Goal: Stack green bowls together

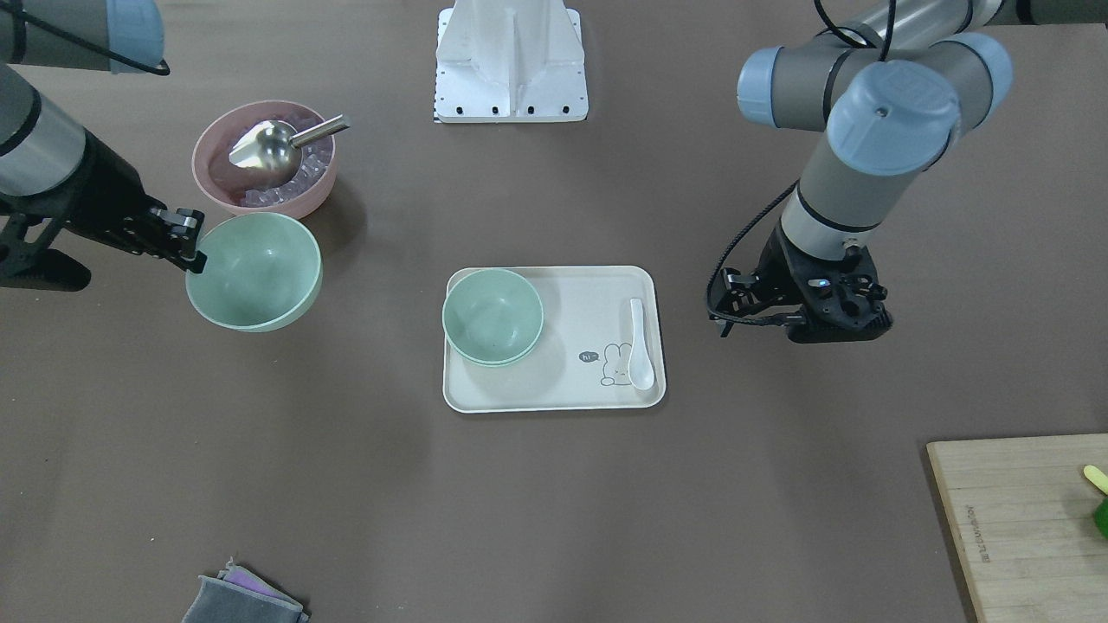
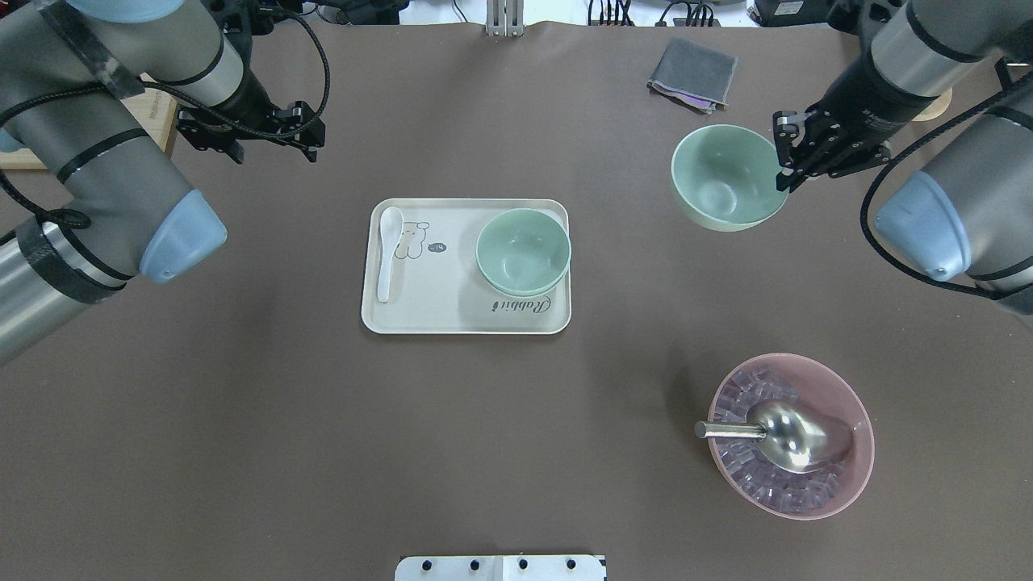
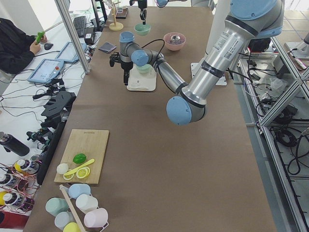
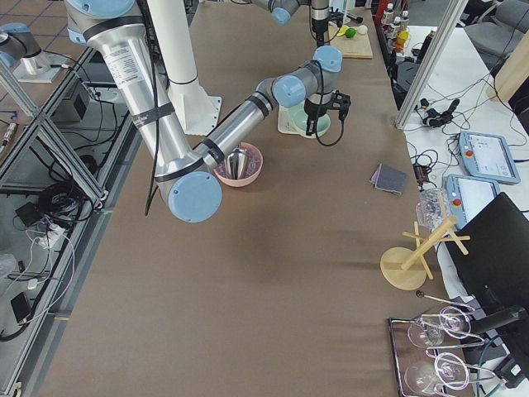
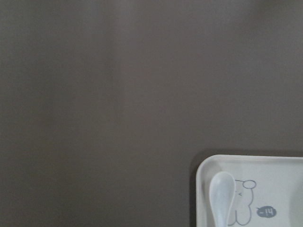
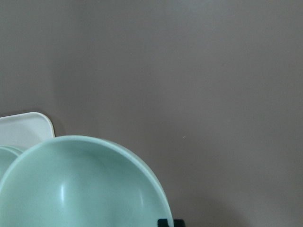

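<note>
Two green bowls [image 2: 523, 252] sit nested on the right part of a cream tray [image 2: 452, 311]; they also show in the front view [image 1: 492, 316]. A third green bowl [image 2: 726, 181] hangs tilted above the table, right of the tray. My right gripper [image 2: 787, 165] is shut on its rim; the front view shows this gripper [image 1: 195, 251] and bowl [image 1: 254, 271] too. The right wrist view shows the held bowl [image 6: 85, 189] close up. My left gripper [image 2: 273, 152] is open and empty, off the tray's far left corner, also seen in the front view [image 1: 809, 316].
A pink bowl [image 2: 791, 436] with ice and a metal scoop stands near the robot's right side. A white spoon [image 2: 387, 250] lies on the tray's left part. A grey cloth [image 2: 692, 73] lies at the far edge. A wooden board [image 1: 1021, 519] sits at the far left corner.
</note>
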Tool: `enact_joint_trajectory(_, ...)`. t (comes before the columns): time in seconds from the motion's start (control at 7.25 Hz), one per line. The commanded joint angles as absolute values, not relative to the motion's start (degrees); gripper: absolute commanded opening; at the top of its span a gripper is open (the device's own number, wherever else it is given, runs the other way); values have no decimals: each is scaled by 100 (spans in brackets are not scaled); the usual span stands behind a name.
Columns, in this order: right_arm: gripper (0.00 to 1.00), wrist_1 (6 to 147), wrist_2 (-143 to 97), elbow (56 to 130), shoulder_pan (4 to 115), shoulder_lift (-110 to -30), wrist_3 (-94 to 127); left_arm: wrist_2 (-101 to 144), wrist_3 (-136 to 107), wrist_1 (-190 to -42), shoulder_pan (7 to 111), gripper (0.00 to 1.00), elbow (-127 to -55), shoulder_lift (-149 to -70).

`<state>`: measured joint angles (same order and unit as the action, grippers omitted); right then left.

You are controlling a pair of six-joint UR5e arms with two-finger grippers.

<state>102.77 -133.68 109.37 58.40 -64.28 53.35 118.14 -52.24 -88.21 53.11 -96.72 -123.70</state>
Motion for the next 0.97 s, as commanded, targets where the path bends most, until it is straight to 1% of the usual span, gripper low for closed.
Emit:
enact_joint_trajectory(0.0, 0, 10283, -12913, 10812, 5179, -5918, 6018, 11839, -5159, -8807, 5467, 98, -9703, -12296)
enact_joint_trajectory(0.28, 0, 10214, -12754, 10260, 4844, -5364, 6100, 11848, -5168, -8807, 5467, 98, -9703, -12270)
enact_joint_trajectory(0.55, 0, 9574, -12727, 9592, 4738, -5081, 6126, 11848, -5177, -8807, 5458, 98, -9694, -12270)
enact_joint_trajectory(0.83, 0, 9554, -12692, 9423, 4623, -4940, 6117, 11848, -5185, -8815, 5449, 98, -9668, -12278)
